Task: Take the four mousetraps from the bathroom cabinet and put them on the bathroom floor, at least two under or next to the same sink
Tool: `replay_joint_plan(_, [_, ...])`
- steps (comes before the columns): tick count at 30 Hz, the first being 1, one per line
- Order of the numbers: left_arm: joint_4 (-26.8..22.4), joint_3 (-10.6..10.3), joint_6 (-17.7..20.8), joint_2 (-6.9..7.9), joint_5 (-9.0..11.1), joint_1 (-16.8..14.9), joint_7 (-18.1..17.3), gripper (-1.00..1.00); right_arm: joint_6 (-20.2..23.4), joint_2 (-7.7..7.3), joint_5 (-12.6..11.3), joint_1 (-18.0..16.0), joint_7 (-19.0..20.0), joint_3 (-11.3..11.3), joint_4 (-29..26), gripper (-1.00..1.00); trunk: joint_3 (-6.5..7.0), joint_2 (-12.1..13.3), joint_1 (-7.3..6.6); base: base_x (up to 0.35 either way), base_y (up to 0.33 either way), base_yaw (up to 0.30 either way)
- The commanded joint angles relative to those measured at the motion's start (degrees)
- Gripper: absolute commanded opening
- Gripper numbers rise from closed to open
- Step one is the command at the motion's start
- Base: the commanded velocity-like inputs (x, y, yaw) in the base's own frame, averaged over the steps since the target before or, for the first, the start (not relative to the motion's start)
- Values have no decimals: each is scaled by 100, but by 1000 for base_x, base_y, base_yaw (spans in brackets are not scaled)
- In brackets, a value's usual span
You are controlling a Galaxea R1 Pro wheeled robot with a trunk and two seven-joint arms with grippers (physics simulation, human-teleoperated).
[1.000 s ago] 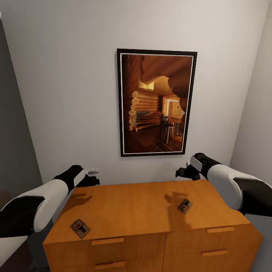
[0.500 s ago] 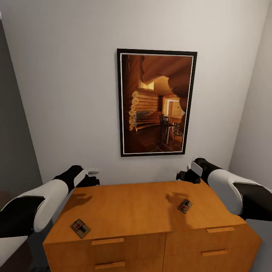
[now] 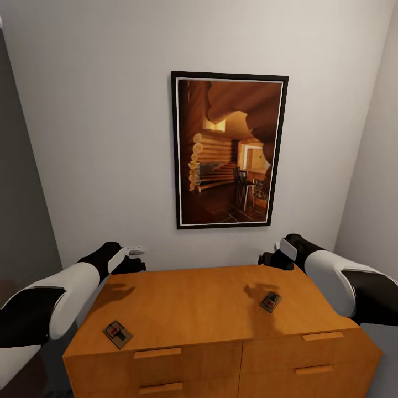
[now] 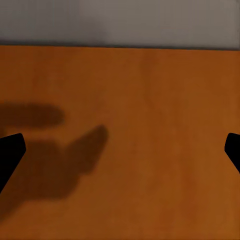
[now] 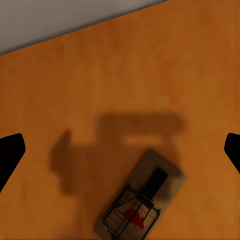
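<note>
Cabinet: low orange-brown wooden cabinet with a flat top and drawers with wooden bar handles, standing against a pale wall; its top serves as the worktop.
Mousetrap, left: small flat brown wooden board with dark metal parts and a red mark, lying flat near the front left corner of the worktop, turned at an angle to the front edge.
Mousetrap, right: second small brown wooden board with dark wire and a red mark, lying flat on the right half of the worktop, well apart from the first; in the right wrist view it lies diagonally, just beside the arm's shadow.
Left end effector: black, on a white-and-black arm, hovering above the rear left corner of the worktop; in its wrist view the two dark fingertips stand wide apart over bare wood, holding nothing.
Right end effector: black, hovering above the rear right of the worktop, above and behind the right mousetrap; fingertips spread wide, holding nothing.
Picture: black-framed print of a log-cabin interior, hung on the wall above the cabinet.
Wall at left: a darker grey surface, possibly a door; the view is too partial to tell.
</note>
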Motion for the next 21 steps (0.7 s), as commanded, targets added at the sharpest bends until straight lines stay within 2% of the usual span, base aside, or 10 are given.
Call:
replay_joint_plan(1, [-8, -43, 29, 3, 50, -3, -4, 100, 0, -2, -38, -8, -26, -27, 11, 100, -9, -7, 1, 0, 0, 0])
replay_joint_plan(21, [-8, -43, 31, -4, 49, -3, -4, 100, -62, -5, -37, 191, -19, -27, 12, 100, -9, -7, 1, 0, 0, 0])
